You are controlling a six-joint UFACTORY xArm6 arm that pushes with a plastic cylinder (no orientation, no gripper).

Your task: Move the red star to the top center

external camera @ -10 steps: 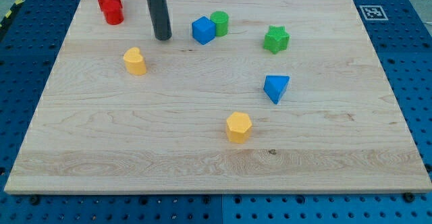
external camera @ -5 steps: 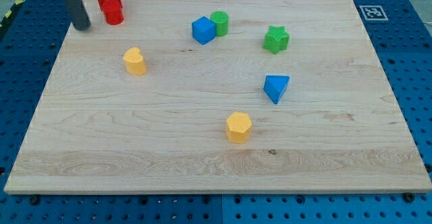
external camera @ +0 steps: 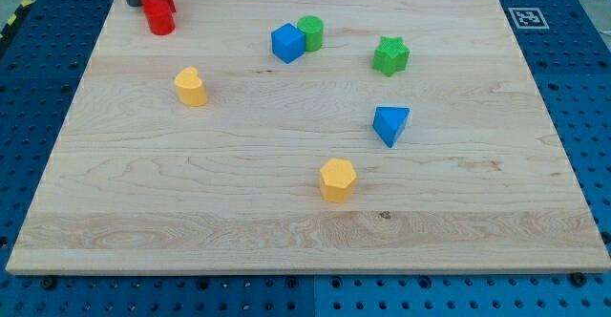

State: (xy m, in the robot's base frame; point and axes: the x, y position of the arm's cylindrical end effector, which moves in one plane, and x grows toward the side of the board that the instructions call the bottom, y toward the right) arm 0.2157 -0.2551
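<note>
The red star (external camera: 158, 8) stands at the board's top left corner. My tip (external camera: 132, 3) is just to the star's left, at the board's top edge, touching or nearly touching it. Most of the rod is cut off by the view's top. A blue cube (external camera: 286, 43) and a green cylinder (external camera: 310, 32) stand together at the top centre.
A green star (external camera: 390, 55) stands to the right of the pair. A yellow heart-like block (external camera: 191, 86) is on the left, below the red star. A blue triangle (external camera: 389, 124) is right of centre. A yellow hexagon (external camera: 337, 179) is lower centre. The wooden board (external camera: 286, 231) lies on a blue pegboard.
My tip moved from left of the blue cube to the far left edge, then up to the top edge beside the red star. The red star has shifted slightly to the right; the other blocks have not visibly moved.
</note>
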